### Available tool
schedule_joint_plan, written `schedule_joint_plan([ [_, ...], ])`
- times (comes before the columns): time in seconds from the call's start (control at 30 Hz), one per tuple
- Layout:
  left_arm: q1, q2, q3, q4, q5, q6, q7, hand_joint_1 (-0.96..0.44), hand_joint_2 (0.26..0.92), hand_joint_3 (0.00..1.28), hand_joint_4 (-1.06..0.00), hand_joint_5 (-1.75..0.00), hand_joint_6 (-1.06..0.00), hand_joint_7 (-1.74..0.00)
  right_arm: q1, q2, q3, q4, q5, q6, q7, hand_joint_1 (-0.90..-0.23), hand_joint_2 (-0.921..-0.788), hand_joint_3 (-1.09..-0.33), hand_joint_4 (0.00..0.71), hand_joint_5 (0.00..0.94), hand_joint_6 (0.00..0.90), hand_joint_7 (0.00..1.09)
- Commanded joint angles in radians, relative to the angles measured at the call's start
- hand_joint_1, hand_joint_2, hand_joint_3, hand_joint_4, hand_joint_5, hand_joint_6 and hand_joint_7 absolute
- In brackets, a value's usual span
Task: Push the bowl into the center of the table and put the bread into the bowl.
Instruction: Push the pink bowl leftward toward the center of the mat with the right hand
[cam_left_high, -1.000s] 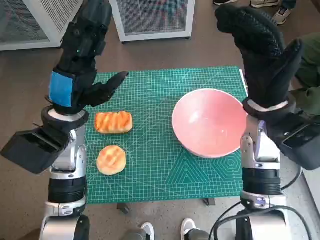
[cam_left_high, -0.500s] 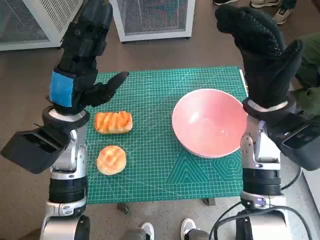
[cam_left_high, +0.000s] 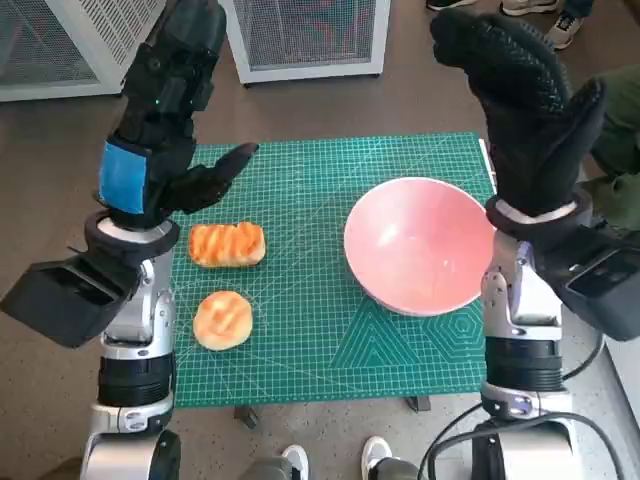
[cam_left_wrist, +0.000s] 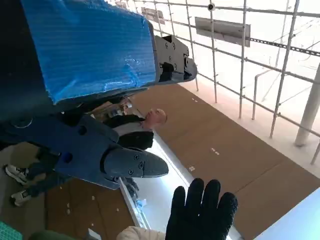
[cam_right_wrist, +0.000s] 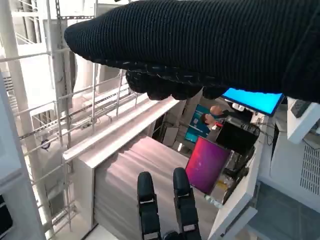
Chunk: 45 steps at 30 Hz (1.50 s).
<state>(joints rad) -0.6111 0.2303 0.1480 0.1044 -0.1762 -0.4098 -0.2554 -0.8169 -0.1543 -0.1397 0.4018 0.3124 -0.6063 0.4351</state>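
Note:
A pink bowl (cam_left_high: 420, 243) stands on the right side of the green cutting mat (cam_left_high: 300, 250). Two breads lie at the mat's left: a striped oblong loaf (cam_left_high: 227, 244) and a round bun (cam_left_high: 222, 319) nearer the front edge. My left hand (cam_left_high: 165, 110) is raised above the mat's left edge, fingers apart, holding nothing. My right hand (cam_left_high: 525, 95) in the black glove is raised above the bowl's right rim, also with nothing in it. In the left wrist view the left hand (cam_left_wrist: 75, 80) points upward, with the gloved right hand (cam_left_wrist: 202, 210) across from it. The glove (cam_right_wrist: 200, 45) covers the upper part of the right wrist view.
White mesh-fronted cabinets (cam_left_high: 305, 35) stand on the floor behind the table. A person's shoes (cam_left_high: 545, 15) show at the far right, and feet (cam_left_high: 335, 462) near the table's front edge. A person (cam_left_wrist: 137, 127) appears in the left wrist view.

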Motion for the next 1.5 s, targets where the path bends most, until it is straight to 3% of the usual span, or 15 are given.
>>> schedule_joint_plan([
  [0.03,0.005,-0.004,-0.003,-0.013,-0.005,0.003,0.001,-0.31,0.921,0.27,-0.18,0.00,-0.17,-0.21,0.009,-0.033,-0.033,0.073,0.016,-0.016,0.032,-0.642,-0.921,-0.699,0.289,0.001,0.250,0.34],
  [0.17,0.006,-0.008,-0.006,-0.016,-0.006,0.006,0.002,-0.31,0.921,0.27,-0.18,0.00,-0.17,-0.21,-0.008,-0.066,-0.074,0.200,0.006,-0.076,0.042,-0.647,-0.921,-0.705,0.286,0.000,0.246,0.34],
  [0.23,0.007,-0.009,-0.007,-0.017,-0.007,0.005,0.002,-0.31,0.921,0.27,-0.18,0.00,-0.17,-0.21,-0.018,-0.087,-0.091,0.273,-0.015,-0.107,0.023,-0.649,-0.921,-0.708,0.285,0.000,0.244,0.34],
  [0.4,0.008,-0.011,-0.009,-0.019,-0.009,0.005,-0.001,-0.31,0.921,0.27,-0.18,0.00,-0.17,-0.21,-0.044,-0.144,-0.132,0.486,-0.066,-0.143,-0.060,-0.664,-0.921,-0.711,0.286,0.001,0.240,0.35],
  [0.63,0.007,-0.009,-0.008,-0.015,-0.017,0.001,-0.007,-0.31,0.921,0.27,-0.18,0.00,-0.17,-0.22,-0.070,-0.179,-0.153,0.670,-0.107,-0.149,-0.160,-0.681,-0.921,-0.723,0.277,0.000,0.224,0.34],
  [0.93,0.009,-0.005,-0.005,-0.011,-0.027,-0.001,-0.015,-0.31,0.921,0.27,-0.19,0.00,-0.17,-0.22,-0.061,-0.182,-0.166,0.795,-0.129,-0.093,-0.249,-0.625,-0.921,-0.774,0.270,0.007,0.182,0.40],
  [1.5,0.029,0.011,0.005,-0.047,-0.036,0.021,-0.024,-0.31,0.921,0.28,-0.19,0.00,-0.16,-0.23,-0.011,-0.166,-0.177,0.892,-0.146,0.043,-0.288,-0.597,-0.921,-0.804,0.288,0.010,0.183,0.43],
])
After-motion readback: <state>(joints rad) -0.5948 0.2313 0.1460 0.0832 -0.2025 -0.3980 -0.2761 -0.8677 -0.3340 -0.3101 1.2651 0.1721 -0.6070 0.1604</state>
